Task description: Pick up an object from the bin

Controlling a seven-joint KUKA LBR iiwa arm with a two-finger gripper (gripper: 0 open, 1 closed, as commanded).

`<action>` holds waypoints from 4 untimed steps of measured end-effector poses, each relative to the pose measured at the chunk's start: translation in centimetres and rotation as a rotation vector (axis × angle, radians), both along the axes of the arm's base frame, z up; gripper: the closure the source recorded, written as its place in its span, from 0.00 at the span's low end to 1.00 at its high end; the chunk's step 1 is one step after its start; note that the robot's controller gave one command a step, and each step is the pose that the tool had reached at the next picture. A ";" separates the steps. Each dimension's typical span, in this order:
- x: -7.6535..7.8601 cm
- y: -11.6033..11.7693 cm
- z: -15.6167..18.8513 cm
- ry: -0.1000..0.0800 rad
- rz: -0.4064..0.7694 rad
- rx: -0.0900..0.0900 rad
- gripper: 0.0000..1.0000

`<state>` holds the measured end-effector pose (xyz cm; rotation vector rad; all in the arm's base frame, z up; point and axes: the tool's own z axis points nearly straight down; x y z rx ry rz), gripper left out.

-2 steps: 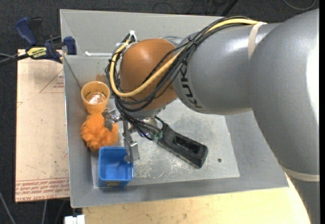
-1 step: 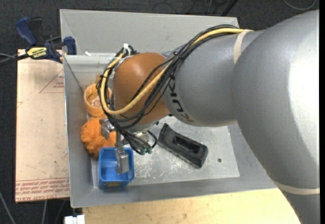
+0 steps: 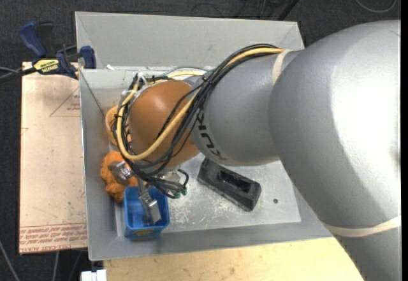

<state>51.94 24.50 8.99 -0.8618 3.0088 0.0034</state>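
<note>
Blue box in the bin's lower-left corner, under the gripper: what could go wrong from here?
The blue box sits close against the bin wall, so the gripper may scrape the wall or only push the box. The lumpy orange thing beside it could be snagged too.

Tool (image 3: 151,208) over small blue box (image 3: 134,221), bin (image 3: 185,34) lower-left corner; black block (image 3: 229,186) near.

Arm (image 3: 255,114) covers the bin's (image 3: 191,37) centre and right side; orange lump (image 3: 113,179) at left wall partly hidden behind it.
</note>
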 end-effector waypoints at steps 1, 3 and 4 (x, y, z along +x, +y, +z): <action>-0.7 -0.1 -1.1 -0.027 0.060 0.013 1.00; -0.6 -0.1 -1.1 -0.028 0.060 0.014 1.00; -0.7 -0.2 -0.7 -0.028 0.060 0.014 1.00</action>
